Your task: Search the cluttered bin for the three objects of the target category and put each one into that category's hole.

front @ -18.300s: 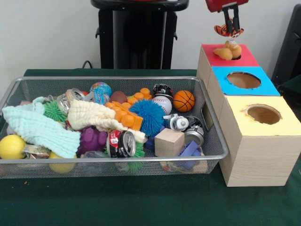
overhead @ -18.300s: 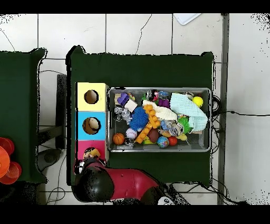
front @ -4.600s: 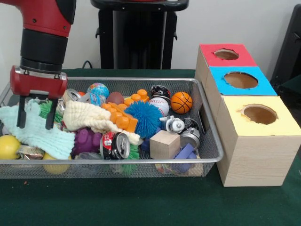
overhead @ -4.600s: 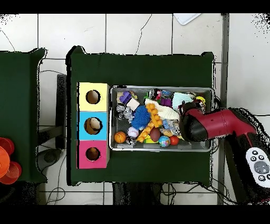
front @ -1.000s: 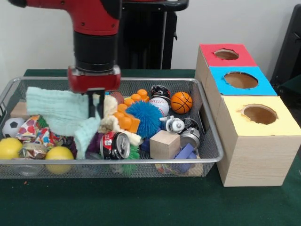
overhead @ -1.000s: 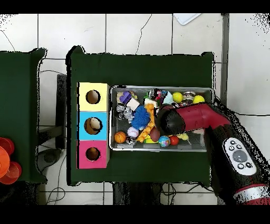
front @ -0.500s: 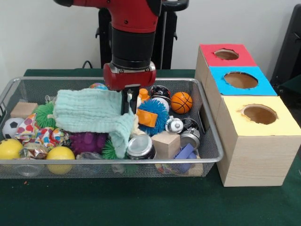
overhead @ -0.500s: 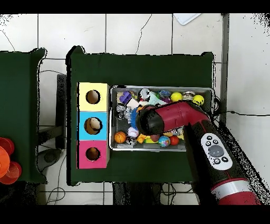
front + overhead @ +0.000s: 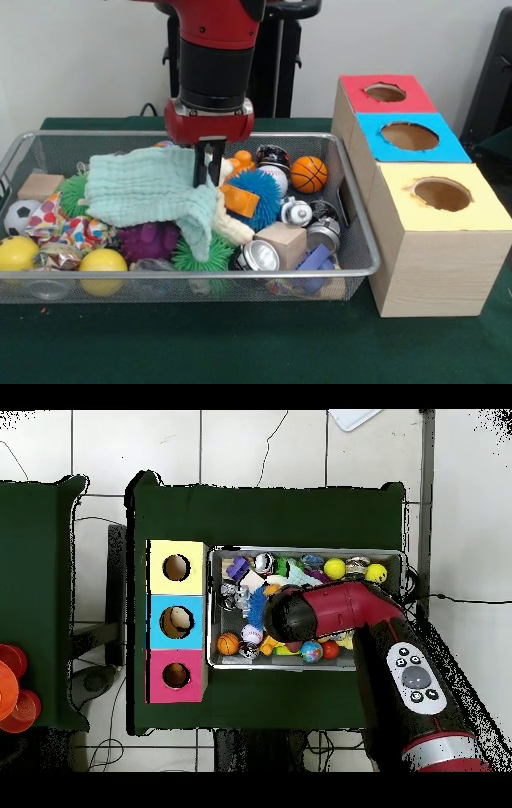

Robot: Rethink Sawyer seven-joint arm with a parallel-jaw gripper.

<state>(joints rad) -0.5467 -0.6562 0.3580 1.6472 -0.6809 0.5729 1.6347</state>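
Note:
The silver mesh bin (image 9: 240, 274) is full of clutter and also shows in the overhead view (image 9: 210, 609). My gripper (image 9: 210, 172) reaches down into the bin's middle. It is shut on the right edge of a mint-green cloth (image 9: 144, 192), which lies bunched over the toys with one corner hanging down. No plush animal shows in either view. The red-topped box's hole (image 9: 385, 92) looks dark and open, and it shows in the overhead view too (image 9: 176, 675). In the overhead view my arm (image 9: 330, 612) covers the middle of the bin.
An orange basketball (image 9: 309, 174), a blue spiky ball (image 9: 258, 192), a wooden block (image 9: 282, 240), a purple toy (image 9: 148, 238) and yellow balls (image 9: 18, 252) lie around the cloth. The blue-topped hole (image 9: 410, 136) and yellow-topped hole (image 9: 444, 194) stand right of the bin.
The gripper held a striped plush above the red hole, with a tan plush at its rim. Both are now gone from view. The arm is in the bin, and the cloth has shifted from left to middle.

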